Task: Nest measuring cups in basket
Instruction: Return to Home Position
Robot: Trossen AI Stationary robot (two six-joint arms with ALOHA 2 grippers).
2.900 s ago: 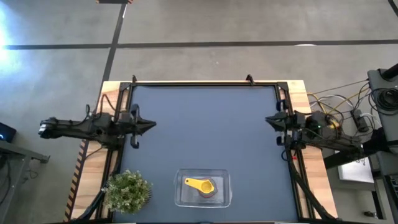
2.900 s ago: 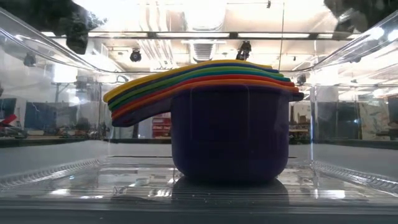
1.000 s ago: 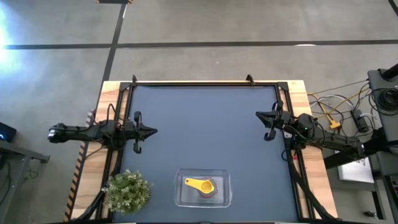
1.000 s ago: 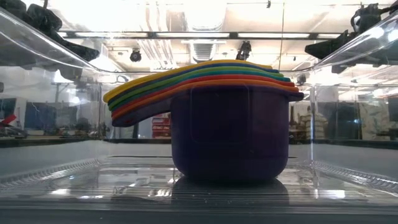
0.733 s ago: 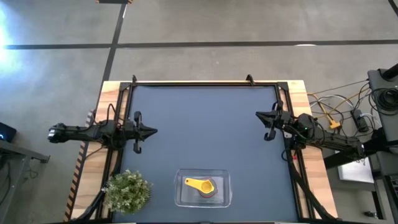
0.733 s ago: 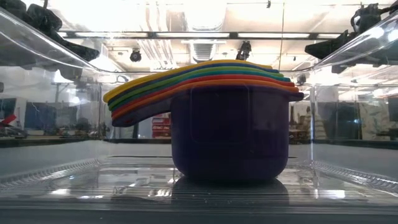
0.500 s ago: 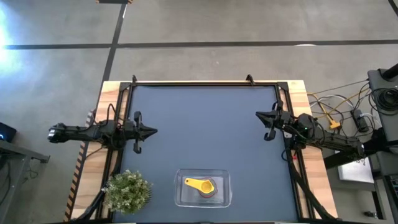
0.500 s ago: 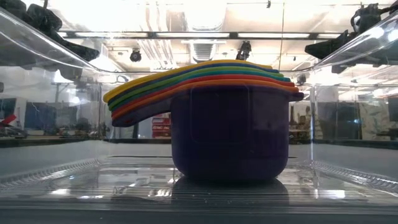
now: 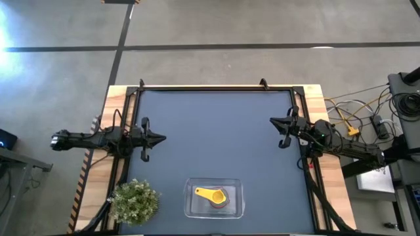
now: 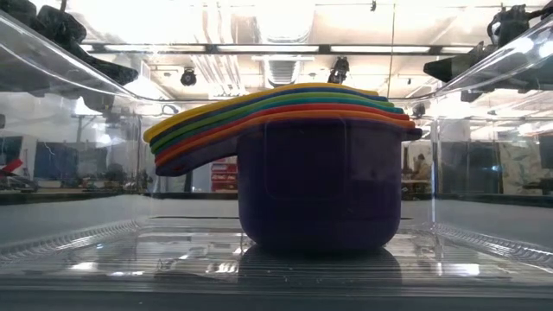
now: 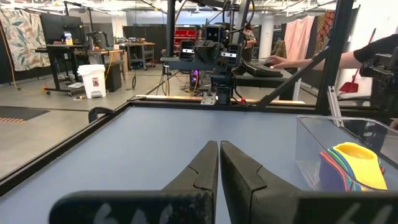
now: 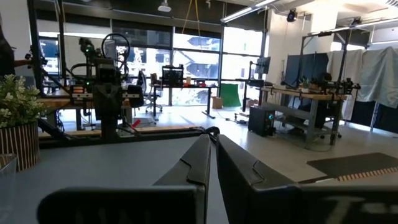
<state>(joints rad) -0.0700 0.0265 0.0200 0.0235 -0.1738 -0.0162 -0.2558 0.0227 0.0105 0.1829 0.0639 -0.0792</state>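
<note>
The left pincer [image 9: 162, 137] hangs clenched and empty at the left edge of the bench [image 9: 216, 131]. The right pincer [image 9: 273, 120] is likewise clenched and empty at the right edge. Both are well apart from the basket [image 9: 235, 208] at the near edge. Inside it the measuring cups [image 9: 211, 195] sit nested, purple outermost, yellow on top. They look light, stiff and slick, so the stacked handles [image 10: 186, 138], pinched together, seem the surest hold.

Two slim black arms [image 9: 92, 139], matte wedge-shaped fingers [image 11: 202, 169] on each pincer [image 11: 219, 144].
</note>
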